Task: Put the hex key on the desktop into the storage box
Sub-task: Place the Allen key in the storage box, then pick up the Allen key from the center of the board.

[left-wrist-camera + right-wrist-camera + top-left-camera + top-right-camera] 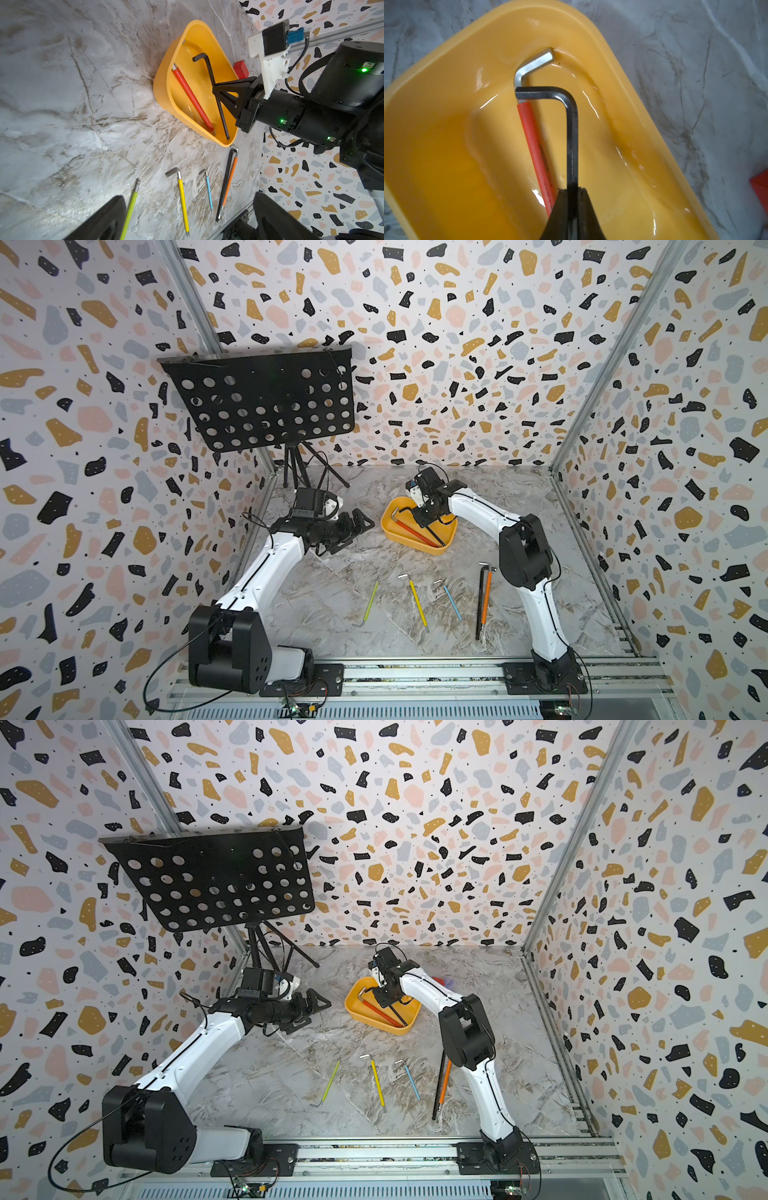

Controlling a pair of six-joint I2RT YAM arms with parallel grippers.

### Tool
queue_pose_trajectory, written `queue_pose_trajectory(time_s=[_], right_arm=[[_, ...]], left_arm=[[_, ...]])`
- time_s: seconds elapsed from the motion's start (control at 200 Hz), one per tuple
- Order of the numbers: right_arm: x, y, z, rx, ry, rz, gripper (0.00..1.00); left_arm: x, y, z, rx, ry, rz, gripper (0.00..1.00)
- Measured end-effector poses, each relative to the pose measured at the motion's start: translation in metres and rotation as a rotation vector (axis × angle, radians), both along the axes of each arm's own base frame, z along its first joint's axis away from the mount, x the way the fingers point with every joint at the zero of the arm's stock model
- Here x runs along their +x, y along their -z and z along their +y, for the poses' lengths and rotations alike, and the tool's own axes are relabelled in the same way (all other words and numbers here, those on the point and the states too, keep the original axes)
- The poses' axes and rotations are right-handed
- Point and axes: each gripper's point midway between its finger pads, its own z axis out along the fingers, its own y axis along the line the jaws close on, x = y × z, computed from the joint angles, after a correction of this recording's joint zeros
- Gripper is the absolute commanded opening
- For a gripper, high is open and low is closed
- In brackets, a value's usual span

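Black steel L-shaped hex key (208, 69) clamped in the right gripper (215, 91) over the shallow yellow-orange plastic storage box (160, 89).

Its jaws are closed on the middle of the key's long shank, which slants down into the box above a red-sleeved hex key (191, 96) lying on the box floor; whether the lower tip touches the plastic cannot be told. The box sits on the grey-white marble-patterned table (332, 614) toward the far edge, with a small red block (241, 69) just beside it. Near the front edge lie, in a row, a lime-green-sleeved hex key (371, 601), a yellow-sleeved hex key (417, 603), a light-blue-sleeved hex key (452, 601), and a plain black hex key (480, 605) touching an orange-sleeved hex key (486, 597). The left gripper (349, 533) hangs above the table toward the left edge, jaws apart and holding nothing.
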Motion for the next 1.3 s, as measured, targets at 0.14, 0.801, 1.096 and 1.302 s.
queue_pose_trajectory(time_s=[0.14,0.801,1.096,1.302], right_arm=[[0.004,-0.004,0.001,-0.002,-0.003,-0.011,0.31],[-0.102,-0.121,-0.075,0.127,0.082,-0.143,0.46],[-0.186,-0.068,-0.139,0.096,0.222,-0.015,0.45],[-0.22,-0.046,-0.171,0.079,0.354,0.03,0.46]], left_arm=[[0.0,0.0,0.0,0.0,-0.001,0.001,1.0],[-0.002,0.013,0.001,0.009,-0.005,0.032,1.0],[-0.04,-0.006,0.005,0.001,-0.015,-0.039,1.0],[-0.067,-0.021,0.01,0.024,-0.007,-0.107,1.0]])
